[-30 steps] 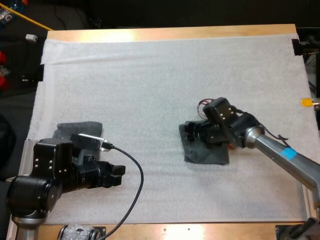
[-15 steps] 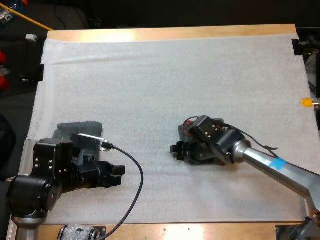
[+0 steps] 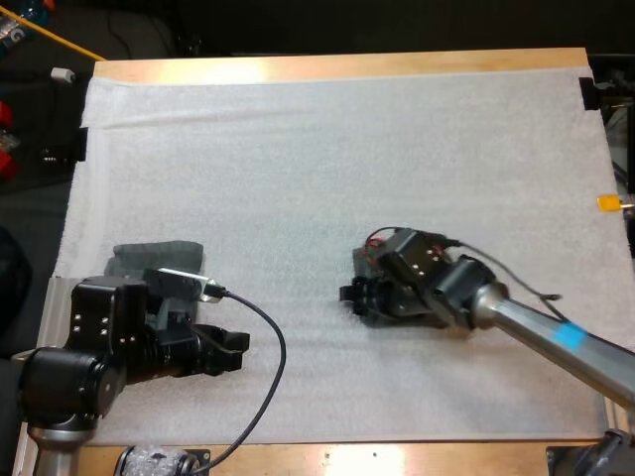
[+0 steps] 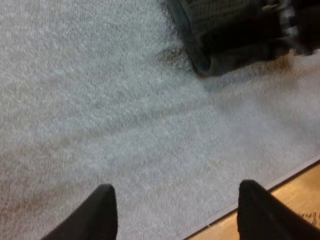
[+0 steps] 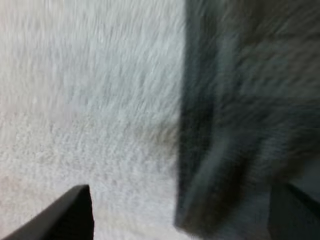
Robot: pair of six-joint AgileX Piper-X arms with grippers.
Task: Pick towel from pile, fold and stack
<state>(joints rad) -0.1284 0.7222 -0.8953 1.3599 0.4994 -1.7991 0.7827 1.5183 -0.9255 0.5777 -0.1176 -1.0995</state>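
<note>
Jaws apart on both arms: the right gripper (image 3: 355,297) straddles the edge of a dark towel (image 5: 240,110) just right of the centre of the mat (image 3: 317,149); the left gripper (image 4: 172,192) hangs empty near that mat's front left corner. Limp, light cloth, probably best pinched at a corner.

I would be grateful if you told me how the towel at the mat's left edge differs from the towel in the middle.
The left towel lies by the mat's left edge; the middle towel lies mid-mat. The left arm hides part of the left towel; the right gripper sits over the middle towel, hiding most of it. Both are dark grey-green.
</note>
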